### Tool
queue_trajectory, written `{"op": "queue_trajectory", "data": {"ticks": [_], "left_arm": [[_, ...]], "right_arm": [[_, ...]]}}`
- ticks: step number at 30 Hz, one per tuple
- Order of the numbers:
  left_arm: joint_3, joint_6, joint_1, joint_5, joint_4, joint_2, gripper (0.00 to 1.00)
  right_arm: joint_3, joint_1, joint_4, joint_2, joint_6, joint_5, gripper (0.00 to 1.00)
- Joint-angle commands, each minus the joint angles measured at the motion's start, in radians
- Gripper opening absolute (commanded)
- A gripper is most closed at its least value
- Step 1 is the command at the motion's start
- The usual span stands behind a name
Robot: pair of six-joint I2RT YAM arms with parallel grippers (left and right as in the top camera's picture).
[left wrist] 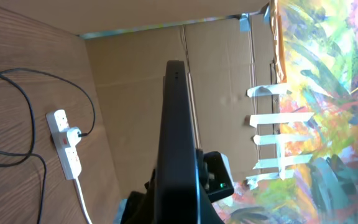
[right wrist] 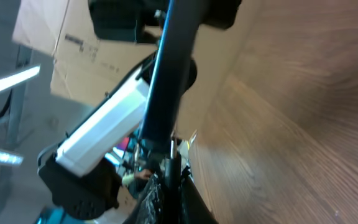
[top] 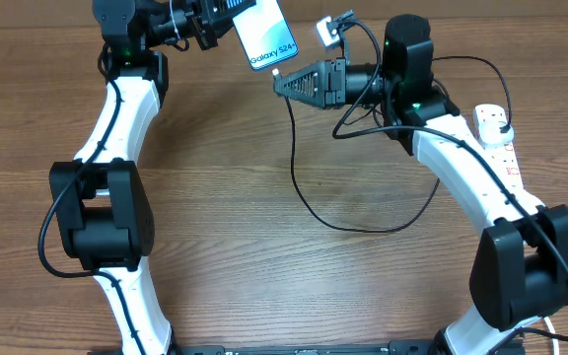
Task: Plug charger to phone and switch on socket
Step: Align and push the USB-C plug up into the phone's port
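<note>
While your left end effector (top: pixel 210 28) is clamped on the phone (top: pixel 264 35) at the far edge of the tabletop (top: pixel 264 276), near its middle, the lit screen faces up and the "Galaxy S24" text sits at the short edge nearest your right arm. In the left wrist view the phone (left wrist: pixel 176 137) shows edge-on as a dark slab against a cardboard wall (left wrist: pixel 216 74).

Your right end effector (top: pixel 282 85) is closed on the connector end of the charger (top: pixel 309 202), with its fingertips just beside that lower short edge of the phone. The small tip is just short of the edge. It is not seated in the port. The right wrist view gives only the phone (right wrist: pixel 169 74) edge-on above the end effector (right wrist: pixel 166 186), and the gap is blurred.

From the grip the black cable drops toward the middle of the tabletop, loops, and climbs back toward the right edge.

The socket (top: pixel 498 138) lies flat along the right edge, toward the far right corner, partly under your right arm. The left wrist view shows the socket (left wrist: pixel 65 144) with the white plug (left wrist: pixel 74 133) in it and its white cord (left wrist: pixel 84 199) trailing off one end.

Switch position: too small to read.
</note>
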Motion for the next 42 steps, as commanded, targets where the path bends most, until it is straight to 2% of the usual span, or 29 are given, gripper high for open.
{"op": "queue_trajectory", "data": {"ticks": [1, 5, 19, 42], "left_arm": [[0.011, 0.028, -0.006, -0.029, 0.012, -0.008, 0.04], [0.011, 0.029, -0.006, -0.029, 0.012, -0.008, 0.04], [0.011, 0.029, -0.006, -0.043, 0.012, -0.008, 0.04], [0.011, 0.039, -0.026, -0.013, 0.011, -0.008, 0.04]], "right_arm": [[0.011, -0.018, 0.025, 0.002, 0.078, 0.032, 0.04], [0.011, -0.018, 0.062, 0.002, 0.119, 0.039, 0.04], [0.011, -0.016, 0.063, 0.002, 0.119, -0.073, 0.04], [0.011, -0.016, 0.063, 0.002, 0.119, -0.043, 0.04]]}}
